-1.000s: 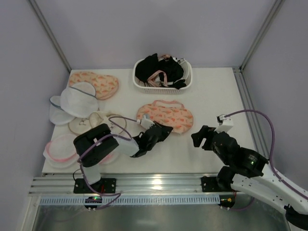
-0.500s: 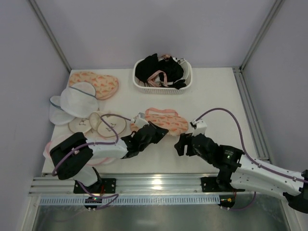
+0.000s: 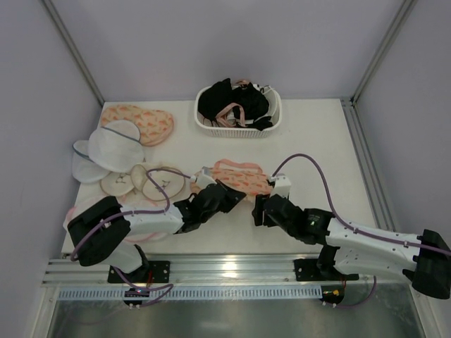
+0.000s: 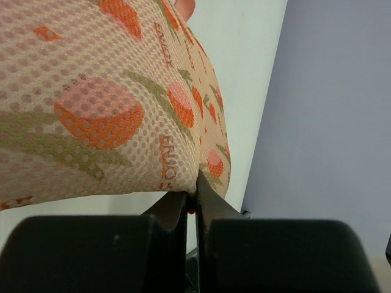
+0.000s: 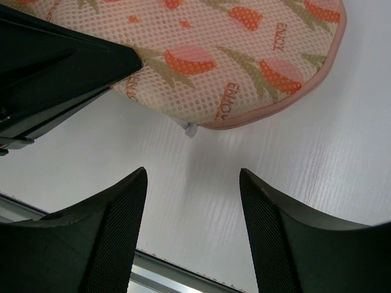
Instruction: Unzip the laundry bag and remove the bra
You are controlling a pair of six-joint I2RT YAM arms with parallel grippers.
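The peach laundry bag (image 3: 238, 176) with orange-pink print lies in the middle of the table, zipped shut. My left gripper (image 3: 237, 196) is shut on the bag's near edge (image 4: 183, 165), pinching the rim between its jaws. My right gripper (image 3: 258, 210) is open and empty, just in front of the bag's near right edge (image 5: 244, 116). A small white zip pull (image 5: 191, 129) sticks out from under the pink rim, a little ahead of the right fingers (image 5: 116, 232). The bra is hidden.
A second peach printed bag (image 3: 137, 121) lies at the far left. White mesh bags (image 3: 113, 146) and cream round bags (image 3: 151, 182) are piled on the left. A white basket (image 3: 237, 107) of black garments stands at the back.
My right gripper has moved left and down to the bag's near edge. My left gripper has risen a little, and the bag has shifted and bunched slightly.
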